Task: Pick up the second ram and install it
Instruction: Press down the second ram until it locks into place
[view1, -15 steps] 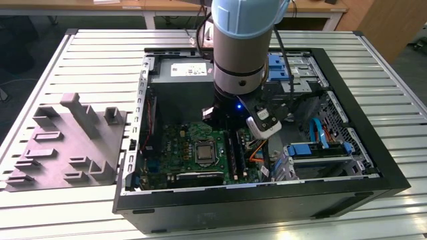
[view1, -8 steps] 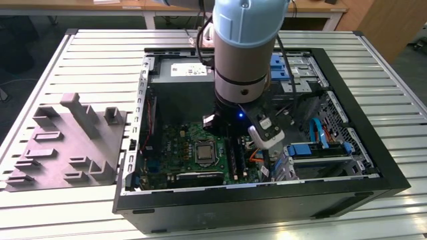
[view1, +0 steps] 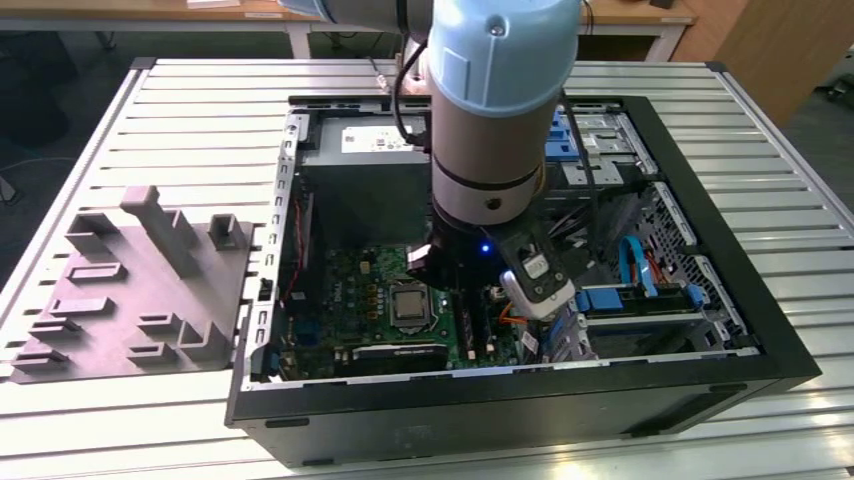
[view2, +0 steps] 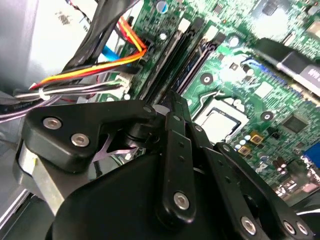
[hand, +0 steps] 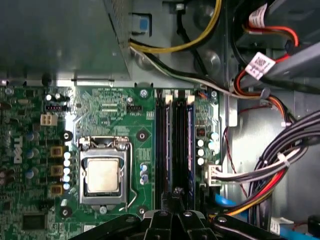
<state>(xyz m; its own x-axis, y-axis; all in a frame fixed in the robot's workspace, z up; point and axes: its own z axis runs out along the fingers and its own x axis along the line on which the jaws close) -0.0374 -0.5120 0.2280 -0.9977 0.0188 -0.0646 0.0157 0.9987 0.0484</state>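
Note:
My gripper (hand: 176, 194) is down inside the open computer case (view1: 747, 300), over the row of long black memory slots (hand: 175, 145) beside the processor socket (hand: 103, 175). Its fingers (view2: 178, 107) stand pressed together above the middle of the slots. A thin, dark bluish stick, the second ram (hand: 190, 145), stands on edge in the slot next to the fingertips. It appears again in the second wrist view, the second ram (view2: 199, 59) running away from the finger. Whether the fingers touch it I cannot tell. In the exterior view the arm (view1: 489, 110) hides the gripper's tip.
Bundled cables (hand: 265, 170) and orange-yellow wires (view2: 95, 67) crowd the side of the slots away from the socket. The grey power supply (view1: 367, 140) fills the far end of the case. A grey moulded fixture (view1: 134, 290) lies on the slatted table at the exterior view's left.

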